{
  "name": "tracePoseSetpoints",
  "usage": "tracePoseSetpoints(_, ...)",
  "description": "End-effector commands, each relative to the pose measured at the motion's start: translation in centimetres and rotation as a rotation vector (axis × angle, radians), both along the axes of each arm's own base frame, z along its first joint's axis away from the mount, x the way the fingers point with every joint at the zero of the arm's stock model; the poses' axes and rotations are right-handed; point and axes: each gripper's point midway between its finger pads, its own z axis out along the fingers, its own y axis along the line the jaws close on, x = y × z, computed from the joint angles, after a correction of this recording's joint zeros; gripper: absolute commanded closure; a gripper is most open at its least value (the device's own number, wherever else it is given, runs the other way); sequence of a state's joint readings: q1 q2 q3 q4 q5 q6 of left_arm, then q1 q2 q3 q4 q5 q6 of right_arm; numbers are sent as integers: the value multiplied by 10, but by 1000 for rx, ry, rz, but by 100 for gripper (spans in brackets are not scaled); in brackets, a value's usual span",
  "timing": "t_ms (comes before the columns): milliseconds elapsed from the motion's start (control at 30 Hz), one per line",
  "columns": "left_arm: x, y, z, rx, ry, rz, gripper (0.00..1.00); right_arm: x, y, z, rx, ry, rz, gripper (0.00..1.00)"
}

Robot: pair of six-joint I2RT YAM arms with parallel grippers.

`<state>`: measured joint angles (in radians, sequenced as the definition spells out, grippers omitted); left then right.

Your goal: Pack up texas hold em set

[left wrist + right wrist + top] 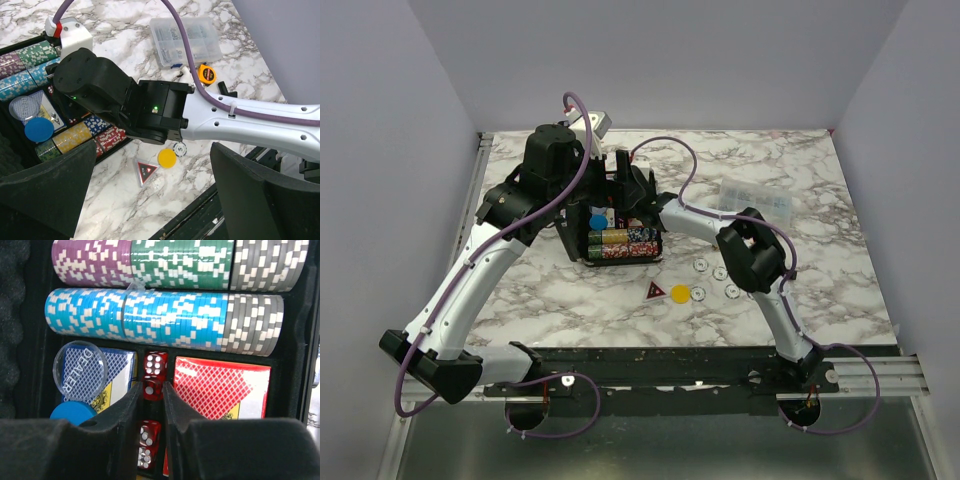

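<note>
The black case lies open left of the table's middle, with rows of coloured chips, a blue deck, a red deck, a clear dealer disc and a blue disc. My right gripper reaches into the case and its jaws are part open at a red die in the slot between the decks, with other dice above and below. My left gripper hovers over the case's left side, wide open and empty. A red triangle, a yellow disc and white buttons lie on the marble in front of the case.
A clear plastic compartment box sits at the back right, with a yellow tape measure and a small black tool beside it. The right arm crosses over the loose pieces. A black rail runs along the near edge.
</note>
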<state>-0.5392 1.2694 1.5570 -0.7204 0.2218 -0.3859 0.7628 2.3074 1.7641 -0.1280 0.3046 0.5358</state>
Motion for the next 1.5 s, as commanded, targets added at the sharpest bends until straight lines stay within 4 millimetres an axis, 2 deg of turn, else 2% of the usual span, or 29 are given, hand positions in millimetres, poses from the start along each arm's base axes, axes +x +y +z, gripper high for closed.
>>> tracePoseSetpoints(0,-2,-5,1,-11,-5,-24,5,-4,-2,11,-7,14,27,73)
tracePoseSetpoints(133,-4,-4,3,-14,-9,-24,5,1,2,46,45,-27,30,73)
tracePoseSetpoints(267,-5,0,9,-13,-29,-10,5,-6,-4,79,82,-46,27,73)
tracePoseSetpoints(400,-8,2,14,-18,-47,-11,5,-27,-28,107,108,-63,15,69)
tracePoseSetpoints(467,-9,1,14,-23,-50,-19,4,-43,-51,106,110,-34,-4,67)
tracePoseSetpoints(533,-11,-1,13,-24,-52,-30,3,-62,-80,104,100,-6,-45,65)
tracePoseSetpoints(733,-19,-15,6,8,-64,-69,2,-125,-188,87,58,100,-271,53)
tracePoseSetpoints(833,-26,-29,-3,40,-66,-109,1,-160,-241,78,54,161,-453,47)
tracePoseSetpoints(967,-31,-43,-13,54,-44,-148,1,-202,-307,55,34,256,-680,46)
tracePoseSetpoints(1100,-30,-46,-16,55,-33,-152,1,-227,-340,42,27,297,-794,47)
tracePoseSetpoints(1267,-33,-50,-19,55,-25,-166,1,-241,-364,23,4,373,-950,48)
tracePoseSetpoints(1367,-33,-50,-19,59,-29,-165,1,-245,-368,4,37,453,-1028,51)
tracePoseSetpoints(1467,-33,-49,-20,63,-31,-162,1,-241,-364,-9,92,493,-1050,53)
